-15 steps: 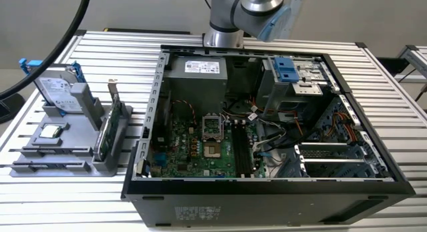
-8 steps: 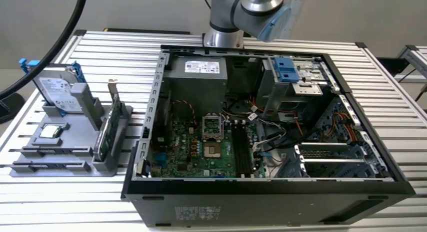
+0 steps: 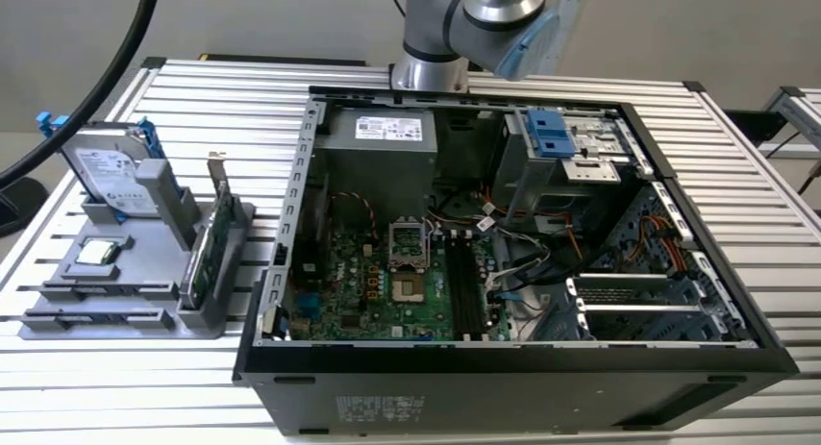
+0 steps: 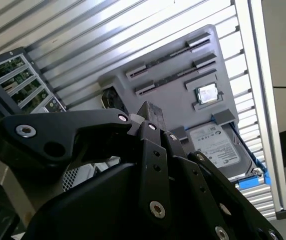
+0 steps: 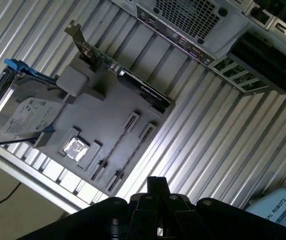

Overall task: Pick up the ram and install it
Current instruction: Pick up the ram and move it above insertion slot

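The ram shows as a thin dark strip (image 5: pixel 115 145) standing edge-on in a long slot of the grey holder (image 5: pixel 102 112). A second similar strip (image 5: pixel 131 156) stands in the slot beside it. The second wrist view shows the same strips (image 4: pixel 167 57) on the holder (image 4: pixel 183 100). My gripper (image 5: pixel 157 184) hangs high above the holder's slotted end, well clear of it. Its fingertips (image 4: pixel 151 112) meet with nothing between them. In the exterior view the holder (image 3: pixel 129 301) sits at the left of the open computer case (image 3: pixel 513 272), whose black memory slots (image 3: pixel 464 282) lie on the green motherboard.
The holder also carries a silver hard drive with blue rails (image 3: pixel 113 171), an upright green card with a metal bracket (image 3: pixel 211 243) and a square processor chip (image 3: pixel 100 253). The arm's base (image 3: pixel 430 75) stands behind the case. Everything rests on a ribbed aluminium table (image 3: pixel 218 99).
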You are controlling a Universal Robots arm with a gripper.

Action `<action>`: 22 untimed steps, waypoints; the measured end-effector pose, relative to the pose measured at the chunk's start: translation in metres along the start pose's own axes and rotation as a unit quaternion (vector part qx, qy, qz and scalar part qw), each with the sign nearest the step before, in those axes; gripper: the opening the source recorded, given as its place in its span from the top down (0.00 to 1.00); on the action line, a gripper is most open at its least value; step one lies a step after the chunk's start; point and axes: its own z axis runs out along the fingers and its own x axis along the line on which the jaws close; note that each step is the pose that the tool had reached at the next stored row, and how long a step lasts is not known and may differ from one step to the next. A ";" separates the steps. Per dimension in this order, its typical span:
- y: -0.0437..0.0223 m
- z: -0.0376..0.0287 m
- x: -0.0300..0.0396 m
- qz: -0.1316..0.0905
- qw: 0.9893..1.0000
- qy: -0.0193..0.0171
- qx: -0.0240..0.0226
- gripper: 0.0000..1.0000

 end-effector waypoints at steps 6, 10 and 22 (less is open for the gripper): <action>0.0000 0.0000 0.0000 0.016 1.000 -0.001 0.000 1.00; 0.0000 -0.0001 0.0000 0.027 1.000 -0.001 0.001 1.00; 0.0000 0.0000 0.0000 0.059 0.998 -0.003 0.001 1.00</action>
